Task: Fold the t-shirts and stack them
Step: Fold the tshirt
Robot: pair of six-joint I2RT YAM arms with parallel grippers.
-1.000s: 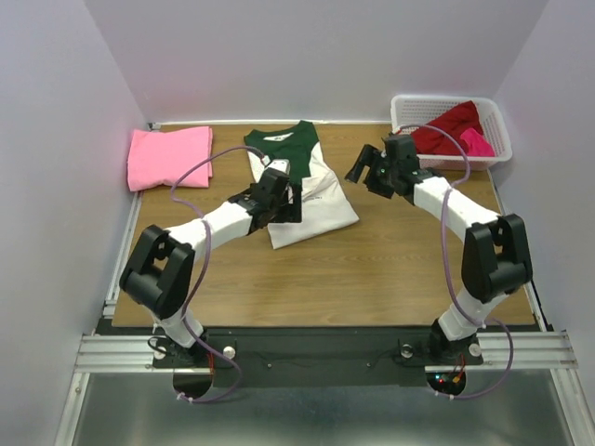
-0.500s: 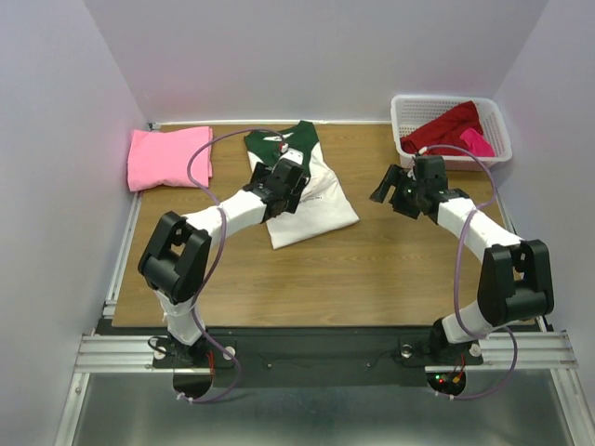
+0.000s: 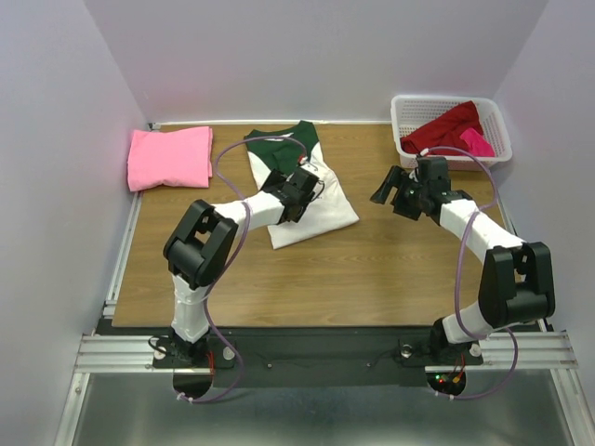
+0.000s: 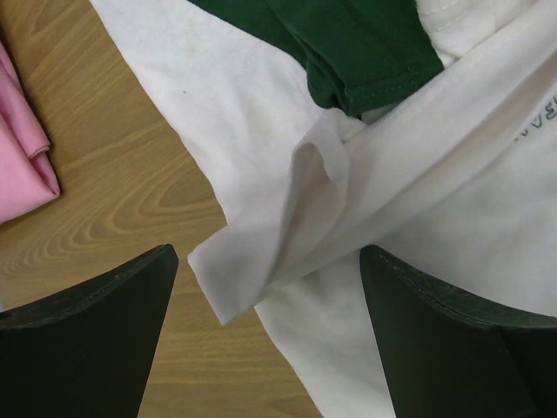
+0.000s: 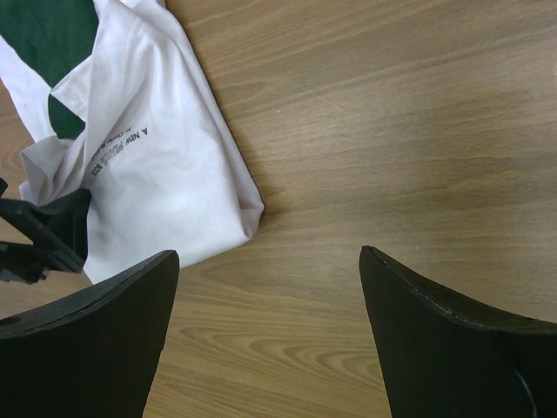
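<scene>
A white t-shirt with dark green sleeves (image 3: 316,206) lies partly folded at the table's middle back. My left gripper (image 3: 309,186) hovers open just above it. In the left wrist view, the left gripper (image 4: 268,252) straddles a loose white fold (image 4: 261,261) below a green sleeve (image 4: 365,43), gripping nothing. My right gripper (image 3: 390,195) hangs open over bare wood to the right of the shirt. The right wrist view has the right gripper (image 5: 270,254) empty, with the white tee (image 5: 157,183) to its left. A folded pink t-shirt (image 3: 170,156) lies back left.
A white lattice basket (image 3: 402,110) at the back right holds a dark red tee (image 3: 451,125) and a magenta tee (image 3: 477,142). The pink tee's edge (image 4: 22,165) shows left of the left gripper. White walls enclose the wooden table (image 3: 372,269) on three sides.
My left gripper turned above the white shirt, its jaws opening wider. My right gripper pulled away to the right of the shirt, then held still.
</scene>
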